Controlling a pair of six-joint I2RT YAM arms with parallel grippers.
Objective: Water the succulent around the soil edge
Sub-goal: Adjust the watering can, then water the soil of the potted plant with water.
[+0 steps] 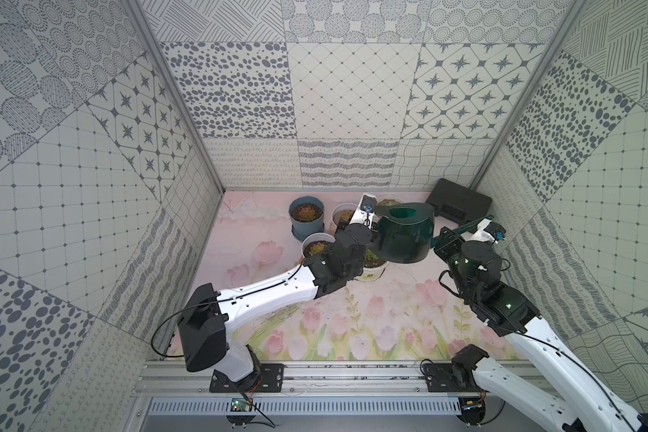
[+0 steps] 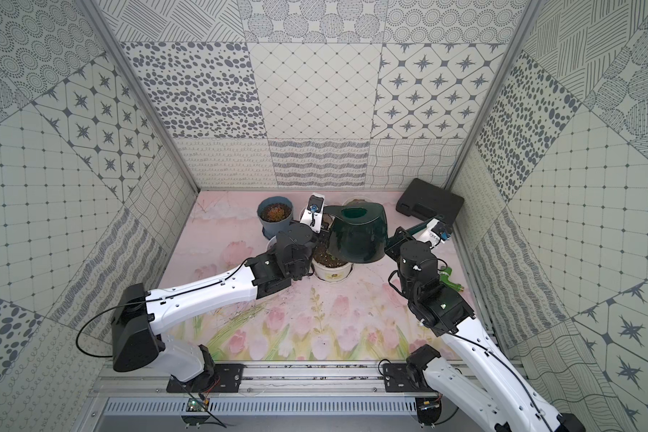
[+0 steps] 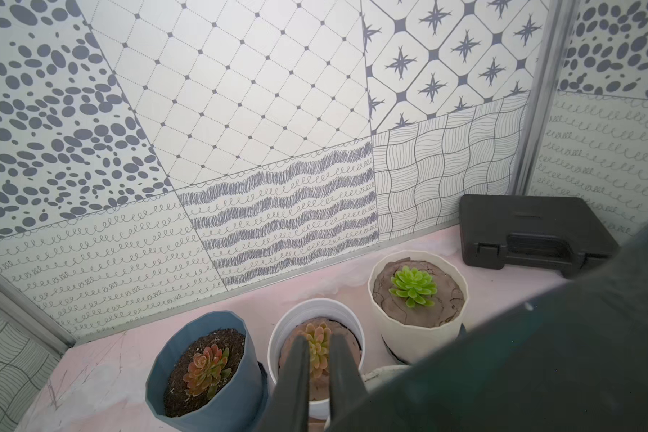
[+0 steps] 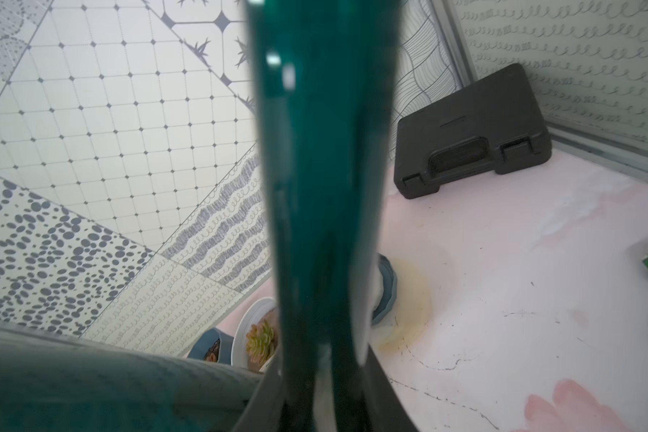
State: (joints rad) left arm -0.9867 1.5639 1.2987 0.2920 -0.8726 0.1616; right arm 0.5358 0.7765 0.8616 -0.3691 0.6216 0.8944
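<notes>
A dark green watering can (image 1: 404, 239) is hanging in mid-air over a cluster of potted succulents at the back of the flower-printed desk (image 1: 270, 239). The right gripper (image 4: 315, 389) is clamping the can's teal spout. The left gripper (image 3: 319, 344) is just beside the can's body, its jaws closed on the can's handle.

Directly beneath the can, a front cream pot (image 2: 332, 276) is sitting with dark soil and a small green plant (image 2: 328, 258). Behind it, three pots are standing in a row. A blue-grey pot (image 3: 236, 396) is holding dark soil and a reddish succulent (image 3: 206, 368). A white pot (image 3: 315, 303) is holding brown soil and a yellow-orange succulent (image 3: 315, 331). A ribbed cream pot (image 3: 419, 336) is holding cracked brown soil and a bright green succulent (image 3: 412, 286). A black case (image 3: 532, 232) is lying in the far corner.
</notes>
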